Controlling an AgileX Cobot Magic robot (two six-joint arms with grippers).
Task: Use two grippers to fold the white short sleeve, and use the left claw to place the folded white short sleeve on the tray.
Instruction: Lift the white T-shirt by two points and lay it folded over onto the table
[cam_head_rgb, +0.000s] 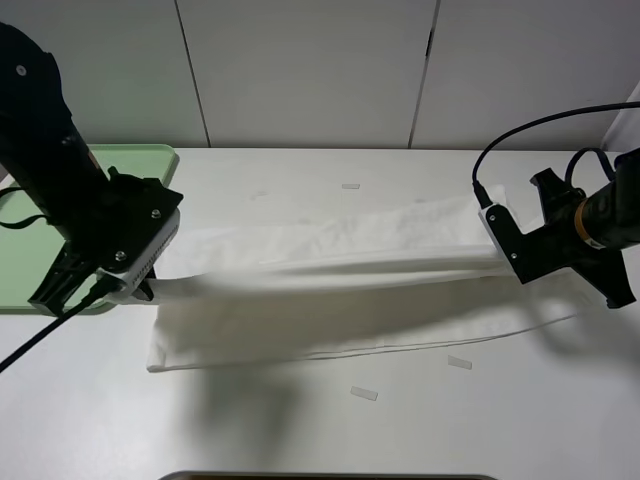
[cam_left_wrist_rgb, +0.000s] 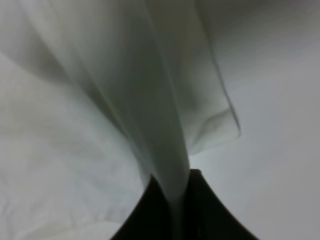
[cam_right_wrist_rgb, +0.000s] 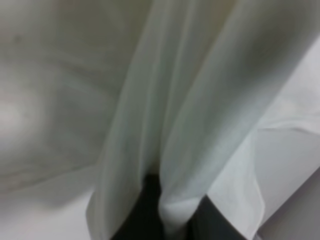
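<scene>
The white shirt (cam_head_rgb: 330, 310) lies as a long folded band across the middle of the counter (cam_head_rgb: 400, 420). Its upper layer is lifted and pulled taut between the two tools. The left tool (cam_head_rgb: 147, 290) is closed on the cloth at the shirt's 9 o'clock end, and the right tool (cam_head_rgb: 508, 260) is closed on it at the 3 o'clock end. In each wrist view, fabric fans out from between dark fingers (cam_left_wrist_rgb: 150, 215). The green tray (cam_head_rgb: 150, 155) sits at 10 o'clock from the shirt, partly hidden by the left arm.

Black left arm (cam_head_rgb: 50, 170), nine o'clock, shows silver screws (cam_head_rgb: 155, 212); black right arm (cam_head_rgb: 560, 250), three o'clock, an orange band (cam_head_rgb: 582, 218) and looping cable (cam_head_rgb: 545, 118).
</scene>
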